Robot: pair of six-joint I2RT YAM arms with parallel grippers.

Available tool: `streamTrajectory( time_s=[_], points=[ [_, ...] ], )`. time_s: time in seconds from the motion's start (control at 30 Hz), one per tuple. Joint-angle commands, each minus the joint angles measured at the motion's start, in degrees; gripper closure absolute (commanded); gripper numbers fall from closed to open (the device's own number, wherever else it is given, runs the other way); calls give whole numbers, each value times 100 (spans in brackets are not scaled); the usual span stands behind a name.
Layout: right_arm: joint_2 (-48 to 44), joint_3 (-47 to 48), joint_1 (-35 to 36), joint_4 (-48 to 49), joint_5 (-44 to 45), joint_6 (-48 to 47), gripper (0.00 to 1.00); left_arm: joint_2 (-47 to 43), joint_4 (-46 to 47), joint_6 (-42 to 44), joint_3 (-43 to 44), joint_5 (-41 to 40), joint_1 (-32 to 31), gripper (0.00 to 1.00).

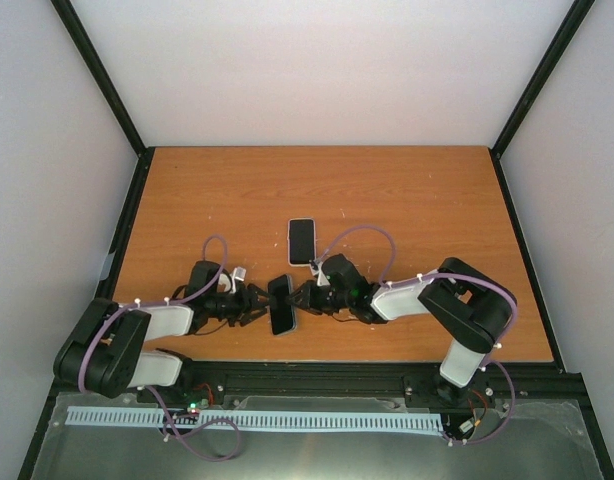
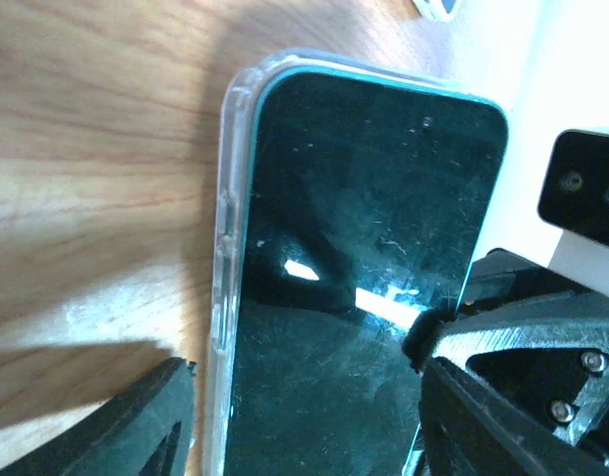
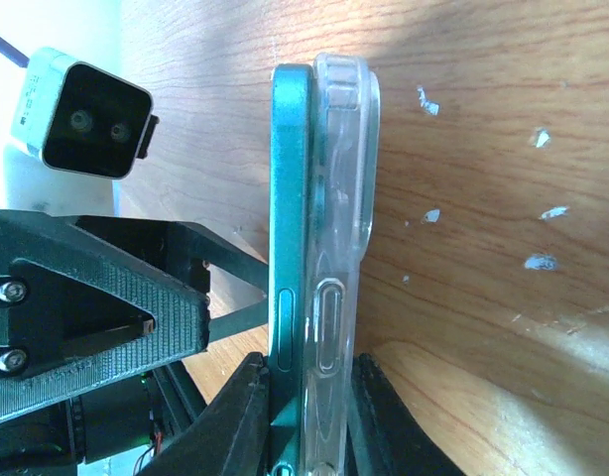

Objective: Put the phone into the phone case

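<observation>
Left wrist: phone (image 2: pixel 364 248) bottom beyond frame.

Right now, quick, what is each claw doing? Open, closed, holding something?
Left gripper: fingers either side of the phone and phone case; open, not gripping.
Right gripper: closed, pinching phone and phone case together.

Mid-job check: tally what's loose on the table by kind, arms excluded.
Teal phone: 1
Clear case: 1
White phone-shaped item, lying apart on the table: 1
Total: 3
</observation>
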Motion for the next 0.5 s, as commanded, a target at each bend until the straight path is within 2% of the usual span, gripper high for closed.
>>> streamTrajectory(
  time_s=[0.0,0.27,0.37,0.47],
  points=[
    [-330,-64,17,227,48,-141,97,-408,-142,61,42,-26,-39,33],
    [-1752,-502,-96,435,-41,-309,97,-1480,-334,71,198,378,-39,27],
    [-2364,-635,-106,448,-14,-299,97,-1732,-140,0,237,692,-39,26],
    [-2752,-663,-106,542,-56,-231,97,-1922,445,-237,209,1158,-41,27]
  ],
)
